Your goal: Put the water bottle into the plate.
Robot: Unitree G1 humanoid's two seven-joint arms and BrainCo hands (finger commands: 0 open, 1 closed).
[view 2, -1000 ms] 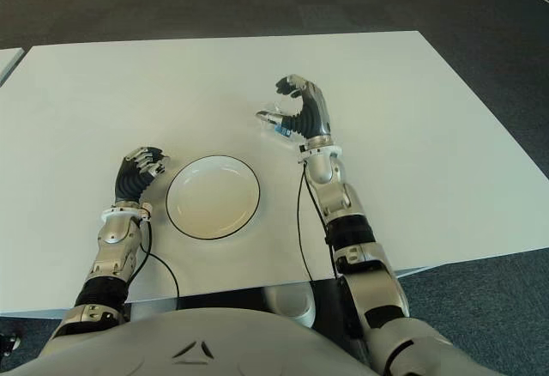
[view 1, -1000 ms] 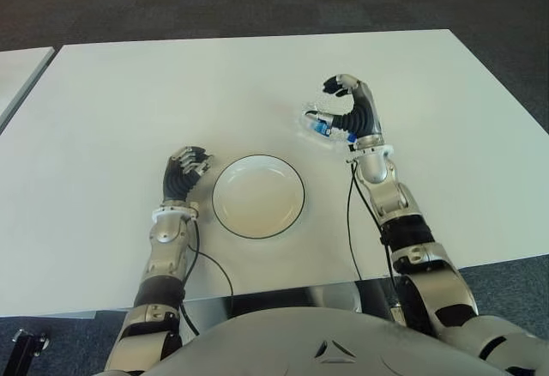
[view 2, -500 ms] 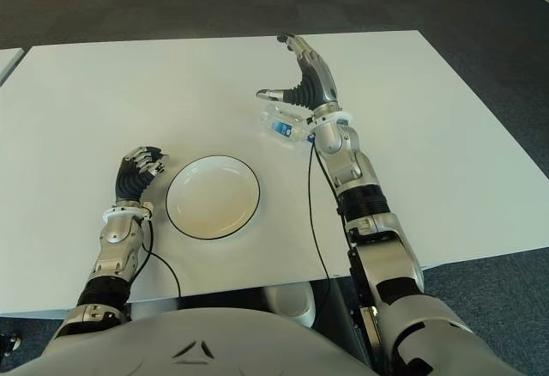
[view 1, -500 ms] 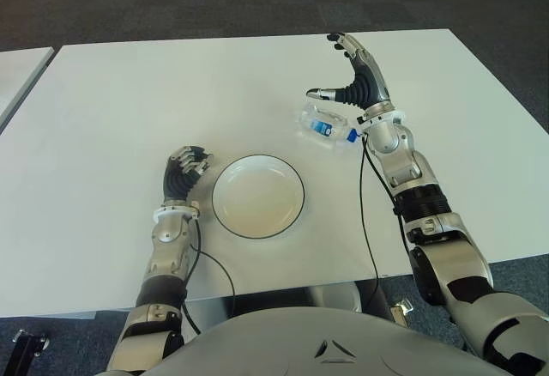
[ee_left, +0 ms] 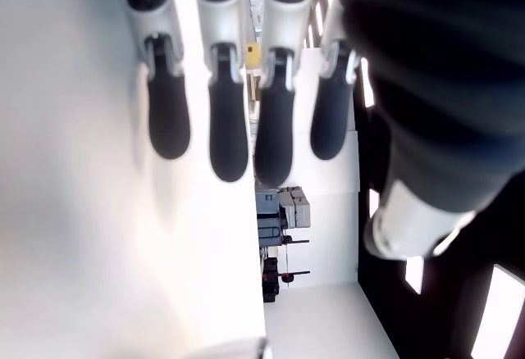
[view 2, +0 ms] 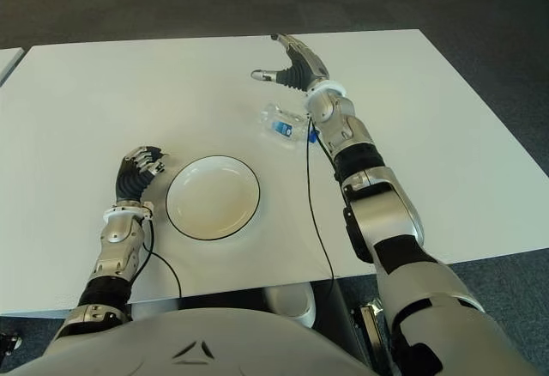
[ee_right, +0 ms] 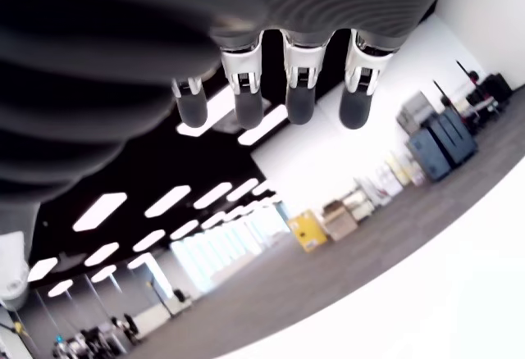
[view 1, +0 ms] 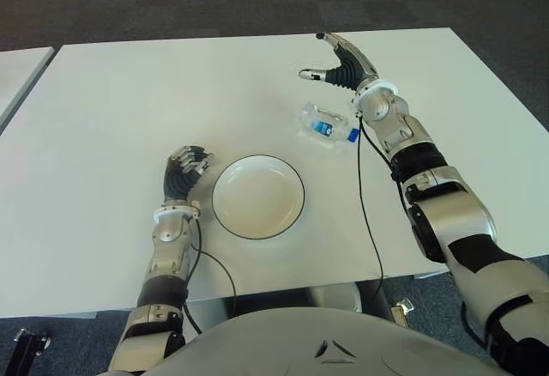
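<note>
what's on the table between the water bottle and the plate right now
Nothing: both eye views show only bare white table between the lying water bottle and the plate. The open right hand is beyond the bottle.

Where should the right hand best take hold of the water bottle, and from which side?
Probably at mid-body, near the blue label, coming from above. The water bottle lies on its side on the table, so fingers can close across its round body. The open right hand hovers just beyond it.
</note>
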